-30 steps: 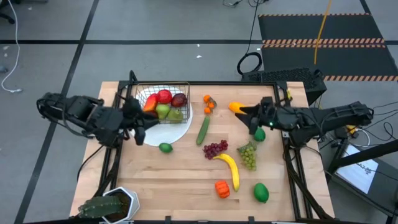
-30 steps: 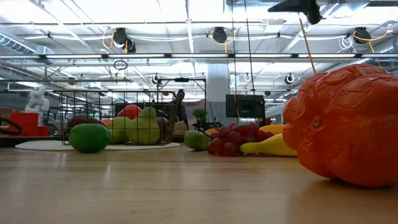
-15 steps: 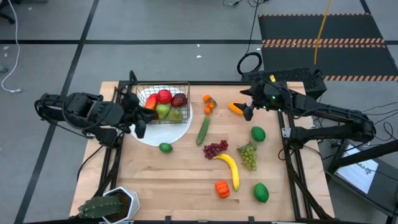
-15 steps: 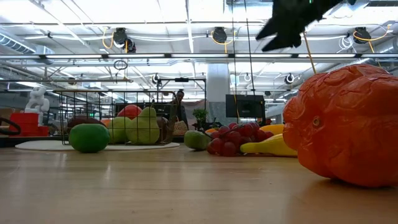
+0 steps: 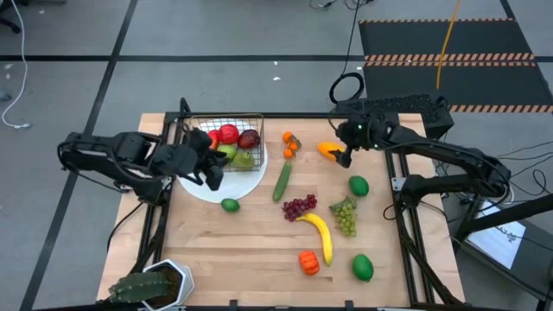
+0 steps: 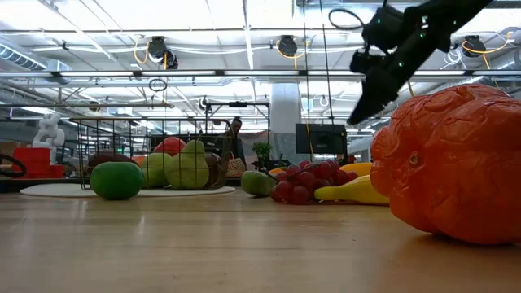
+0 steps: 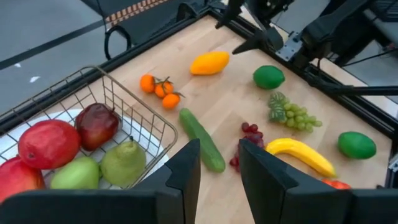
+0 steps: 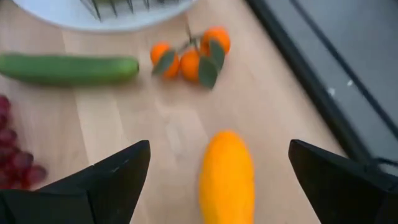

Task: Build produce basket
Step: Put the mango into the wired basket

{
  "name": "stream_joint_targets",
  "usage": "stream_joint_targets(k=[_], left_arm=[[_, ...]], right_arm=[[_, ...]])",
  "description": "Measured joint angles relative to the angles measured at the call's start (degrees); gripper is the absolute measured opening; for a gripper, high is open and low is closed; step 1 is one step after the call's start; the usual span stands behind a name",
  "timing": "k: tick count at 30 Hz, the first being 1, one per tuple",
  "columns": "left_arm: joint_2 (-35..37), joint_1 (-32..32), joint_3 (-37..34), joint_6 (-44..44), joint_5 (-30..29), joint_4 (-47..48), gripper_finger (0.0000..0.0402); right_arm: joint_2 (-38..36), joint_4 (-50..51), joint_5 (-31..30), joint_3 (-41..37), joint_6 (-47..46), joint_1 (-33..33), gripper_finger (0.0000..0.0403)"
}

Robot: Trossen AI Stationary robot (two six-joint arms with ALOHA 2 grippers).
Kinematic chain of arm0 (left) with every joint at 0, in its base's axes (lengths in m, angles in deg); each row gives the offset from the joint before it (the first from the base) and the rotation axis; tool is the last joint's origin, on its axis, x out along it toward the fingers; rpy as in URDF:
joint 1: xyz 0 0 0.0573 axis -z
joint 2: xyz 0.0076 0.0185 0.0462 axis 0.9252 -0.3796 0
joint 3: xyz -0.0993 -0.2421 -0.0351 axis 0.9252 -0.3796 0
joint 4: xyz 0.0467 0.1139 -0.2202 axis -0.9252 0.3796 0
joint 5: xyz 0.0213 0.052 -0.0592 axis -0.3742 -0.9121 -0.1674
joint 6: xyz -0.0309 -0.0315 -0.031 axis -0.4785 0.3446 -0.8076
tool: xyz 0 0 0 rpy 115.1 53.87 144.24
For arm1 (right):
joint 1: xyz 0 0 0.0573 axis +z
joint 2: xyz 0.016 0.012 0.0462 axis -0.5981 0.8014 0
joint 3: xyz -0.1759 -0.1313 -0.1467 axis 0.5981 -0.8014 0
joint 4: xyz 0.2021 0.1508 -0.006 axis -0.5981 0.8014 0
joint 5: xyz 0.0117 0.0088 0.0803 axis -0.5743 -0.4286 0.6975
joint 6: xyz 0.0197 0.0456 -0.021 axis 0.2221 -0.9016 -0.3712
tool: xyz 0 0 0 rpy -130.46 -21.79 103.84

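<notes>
Hovering over the mango near the desk's far right corner, right hand spread wide, nothing held; mango lay centred between the fingers in the right wrist view. Left hand parked just beside the basket at the far left, fingers a narrow gap apart, empty. Basket sat on a white plate, already loaded with red apples, a dark apple and pears.

Risks judged from here:
- Rounded, smooth mango likely to squirt out sideways if closed on off-centre or too high.
- Mango close to the far edge; a nudge could roll it off the desk.
- Tangerine sprig and cucumber lying between mango and basket; low carry could sweep them.
- Left hand crowding the basket; both arms meeting there could collide or shove basket off plate.
- Basket fairly full; dropped mango could bounce out or dislodge a pear.
</notes>
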Motion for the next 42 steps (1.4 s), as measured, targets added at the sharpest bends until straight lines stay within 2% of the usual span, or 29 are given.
stream_joint_targets(k=[12, 21, 26, 37, 39, 42], left_arm=[[-1.1, -1.2, 0.0, -0.2, 0.0, 0.0, 0.0108], [-1.1, -3.0, 0.0, 1.3, 0.0, -0.6, 0.0108], [-1.1, -3.3, 0.0, 1.8, 0.5, -1.9, 0.0108], [-1.1, -3.3, 0.0, 4.1, 7.3, -2.4, 0.0108], [-1.1, -3.3, 0.0, 3.8, 8.8, -2.8, 0.0108], [-1.1, -3.2, 0.0, 3.9, 10.7, -3.2, 0.0108]], right_arm=[[0.3, -11.3, -0.2, -13.8, -0.5, -1.1, 0.0380], [3.8, -25.8, -0.3, -22.3, -4.7, -3.0, 0.0378], [7.1, -31.5, -0.3, -23.3, -6.1, -3.0, 0.0377], [16.3, -38.4, -1.9, -23.3, -8.8, -2.7, 0.0375], [17.7, -40.4, -2.1, -23.3, -10.5, -2.2, 0.0363], [18.9, -42.7, -2.6, -23.3, -12.2, -1.8, 0.0324]])
